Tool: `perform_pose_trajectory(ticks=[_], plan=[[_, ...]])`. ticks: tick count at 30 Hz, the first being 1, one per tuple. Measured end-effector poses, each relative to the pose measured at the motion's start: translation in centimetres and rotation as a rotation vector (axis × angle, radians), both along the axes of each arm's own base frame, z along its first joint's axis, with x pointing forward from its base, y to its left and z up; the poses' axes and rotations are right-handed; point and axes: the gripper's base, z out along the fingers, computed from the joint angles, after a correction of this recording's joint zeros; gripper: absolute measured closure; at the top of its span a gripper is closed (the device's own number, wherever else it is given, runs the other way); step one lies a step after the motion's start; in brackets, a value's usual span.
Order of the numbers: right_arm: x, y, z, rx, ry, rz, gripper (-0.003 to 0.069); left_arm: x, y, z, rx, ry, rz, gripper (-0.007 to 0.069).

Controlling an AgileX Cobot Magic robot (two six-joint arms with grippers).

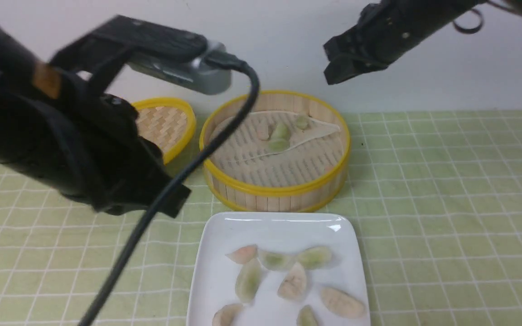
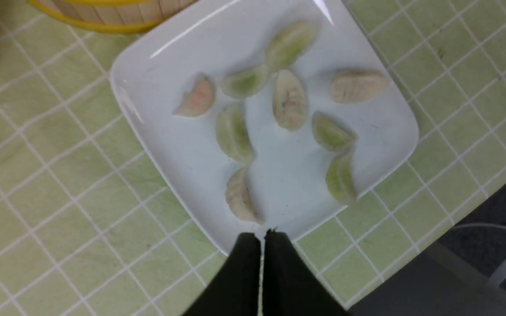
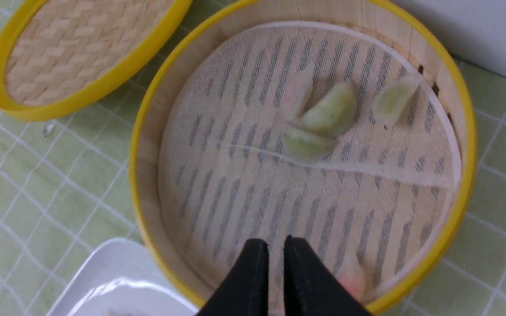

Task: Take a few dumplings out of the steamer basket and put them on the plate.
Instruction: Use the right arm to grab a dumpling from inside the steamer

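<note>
R jaws, barely parted & empty, are hovering high over steamer basket [image 3: 141,145], needing to open wider and drop onto far dumplings [image 3: 323,116]; L jaws shut, empty.

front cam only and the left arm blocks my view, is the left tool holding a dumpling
observer: no, the left wrist view shows the left tool shut with nothing in it
operator: how many are across, the near end is cut off for me
observer: nine dumplings lie on the plate
operator: anything to fetch besides the ones at the back
observer: yes, the right wrist view shows a blurred pinkish dumpling against the steamer basket wall on the plate's side, beside the right tool
</note>
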Motion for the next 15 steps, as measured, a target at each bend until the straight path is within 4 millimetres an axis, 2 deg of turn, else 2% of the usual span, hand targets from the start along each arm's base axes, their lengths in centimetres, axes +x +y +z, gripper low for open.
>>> perform_pose_trajectory(ticks=[2,3,4,6,11,15], plan=[[2.8,1.0,-3.3,-0.002,0.031,-0.001,0.0528,-1.6,1.0,1.2,-0.025,-0.036,0.018,0.0631],[3.4,1.2,-3.7,0.003,0.023,-0.004,0.0506,-2.2,1.4,1.7,-0.036,-0.049,0.026,0.0631],[4.3,1.5,-5.4,-0.003,0.042,-0.007,0.0489,-2.7,1.8,2.1,-0.046,-0.063,0.032,0.0631],[6.1,1.9,-7.8,-0.005,0.038,-0.033,0.041,-4.2,2.8,3.1,-0.074,-0.107,0.048,0.0631],[7.8,2.1,-12.6,-0.026,0.084,-0.09,0.0298,-6.4,4.9,4.4,-0.08,-0.207,0.099,0.0631],[8.6,2.2,-14.1,-0.008,0.045,-0.123,0.0256,-7.3,6.2,4.9,-0.063,-0.256,0.159,0.0631]])
